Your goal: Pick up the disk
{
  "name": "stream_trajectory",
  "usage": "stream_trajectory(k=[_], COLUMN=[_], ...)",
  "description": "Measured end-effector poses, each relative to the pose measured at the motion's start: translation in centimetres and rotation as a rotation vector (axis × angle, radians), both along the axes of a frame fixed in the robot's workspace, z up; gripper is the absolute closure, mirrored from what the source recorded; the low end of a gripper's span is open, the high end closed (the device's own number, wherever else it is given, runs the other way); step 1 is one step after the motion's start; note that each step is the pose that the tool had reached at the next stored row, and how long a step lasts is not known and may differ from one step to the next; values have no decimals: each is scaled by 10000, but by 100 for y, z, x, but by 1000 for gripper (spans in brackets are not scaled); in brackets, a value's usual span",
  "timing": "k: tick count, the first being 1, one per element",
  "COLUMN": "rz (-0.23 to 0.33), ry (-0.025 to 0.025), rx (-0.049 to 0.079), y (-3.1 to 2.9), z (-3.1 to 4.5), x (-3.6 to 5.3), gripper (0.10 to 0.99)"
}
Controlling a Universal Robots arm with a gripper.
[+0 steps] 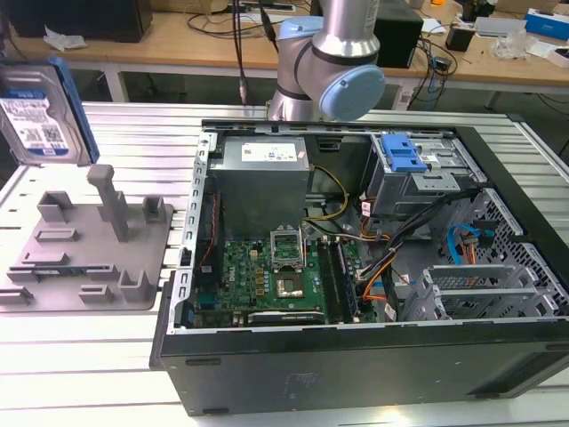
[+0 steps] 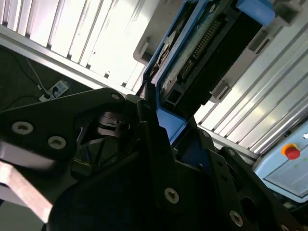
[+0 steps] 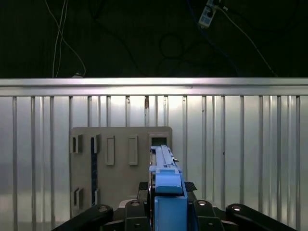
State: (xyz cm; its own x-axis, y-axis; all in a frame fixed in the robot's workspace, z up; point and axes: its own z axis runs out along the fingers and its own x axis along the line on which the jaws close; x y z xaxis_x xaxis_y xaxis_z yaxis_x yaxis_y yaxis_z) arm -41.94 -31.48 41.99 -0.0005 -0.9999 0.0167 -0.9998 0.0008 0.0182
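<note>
One silver-grey disk with white-and-blue label, blue rails.

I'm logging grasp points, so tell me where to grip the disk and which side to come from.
Grip the disk across its thin body, one finger on each flat face, coming in edge-on at a blue-railed side. It is flat and broad, so the thickness suits the jaws; the gripper holds it this way.

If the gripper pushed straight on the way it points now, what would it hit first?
Probably the grey fixture: the first wrist view looks along the held disk straight at it. Depth is unclear.
</note>
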Motion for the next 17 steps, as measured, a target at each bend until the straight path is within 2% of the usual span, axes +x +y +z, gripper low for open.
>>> stream_trajectory(k=[7, 12, 17], rz=[0, 2, -1], ry=[-1, -1, 0], rx=[0, -1, -1], y=[-7, -17, -18], z=[429, 682, 689], x=[0, 0, 0], gripper=[722, 722, 722])
